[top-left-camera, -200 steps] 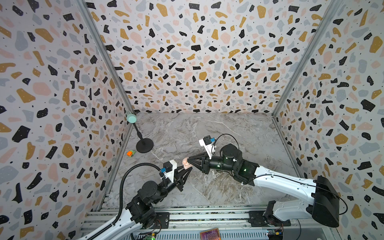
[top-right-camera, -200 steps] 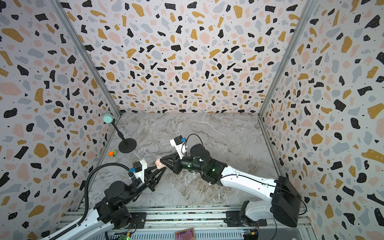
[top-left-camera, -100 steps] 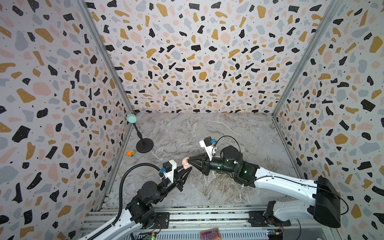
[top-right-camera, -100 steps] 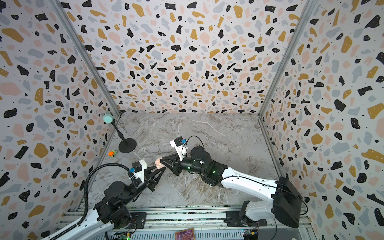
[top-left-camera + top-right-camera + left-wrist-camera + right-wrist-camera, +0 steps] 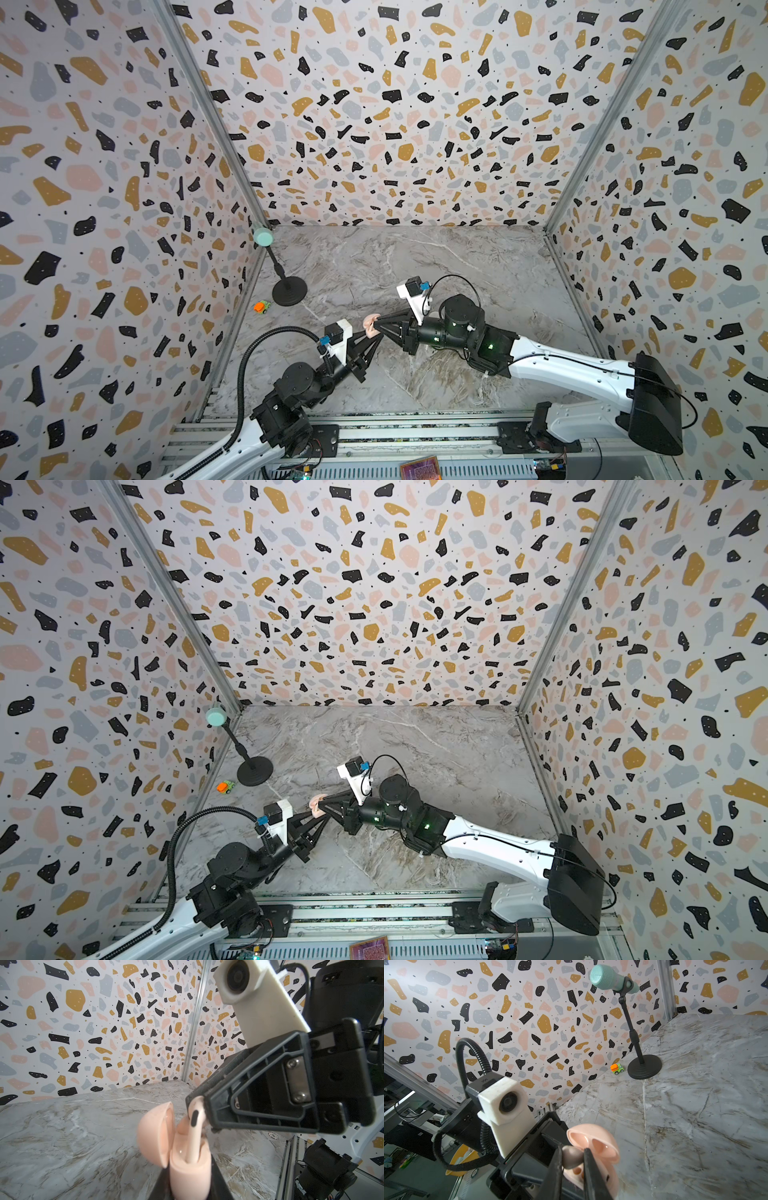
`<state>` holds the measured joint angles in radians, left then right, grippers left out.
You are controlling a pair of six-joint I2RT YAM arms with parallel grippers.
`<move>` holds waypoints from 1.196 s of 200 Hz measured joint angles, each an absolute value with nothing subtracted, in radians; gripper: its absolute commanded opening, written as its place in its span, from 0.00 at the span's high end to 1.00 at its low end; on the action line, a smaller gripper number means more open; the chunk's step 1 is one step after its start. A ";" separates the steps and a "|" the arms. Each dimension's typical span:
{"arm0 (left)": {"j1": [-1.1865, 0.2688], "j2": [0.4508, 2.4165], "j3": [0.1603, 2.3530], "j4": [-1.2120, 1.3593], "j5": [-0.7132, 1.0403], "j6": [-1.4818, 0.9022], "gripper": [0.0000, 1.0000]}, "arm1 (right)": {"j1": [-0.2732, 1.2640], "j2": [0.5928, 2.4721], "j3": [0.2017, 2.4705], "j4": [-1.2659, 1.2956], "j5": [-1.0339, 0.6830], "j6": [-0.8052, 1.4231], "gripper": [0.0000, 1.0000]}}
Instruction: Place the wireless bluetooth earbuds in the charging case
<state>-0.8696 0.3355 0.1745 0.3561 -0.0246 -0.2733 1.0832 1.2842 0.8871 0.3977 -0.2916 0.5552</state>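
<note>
Our left gripper [image 5: 375,338] pinches the base of the peach charging case [image 5: 190,1169], its lid [image 5: 153,1134] hinged open, over the marble tabletop [image 5: 62,1136]. Our right gripper [image 5: 573,1157] pinches one peach earbud [image 5: 197,1132]; we see its stem partway inside a socket of the case.

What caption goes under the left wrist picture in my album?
Right hand holds a peach earbud, stem in the open peach charging case.
</note>
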 measured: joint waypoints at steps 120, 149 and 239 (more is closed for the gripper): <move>-0.870 0.339 0.175 0.352 -0.024 -0.268 1.00 | 1.091 1.276 0.888 0.370 -0.249 0.555 0.83; -0.870 0.339 0.175 0.355 -0.022 -0.262 1.00 | 1.091 1.266 0.888 0.356 -0.237 0.556 0.83; -0.870 0.337 0.175 0.367 -0.005 -0.239 1.00 | 1.091 1.248 0.888 0.335 -0.223 0.557 0.83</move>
<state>-0.8696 0.3374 0.1745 0.3672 -0.0048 -0.2390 1.0908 1.2476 0.8875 0.3351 -0.2234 0.5571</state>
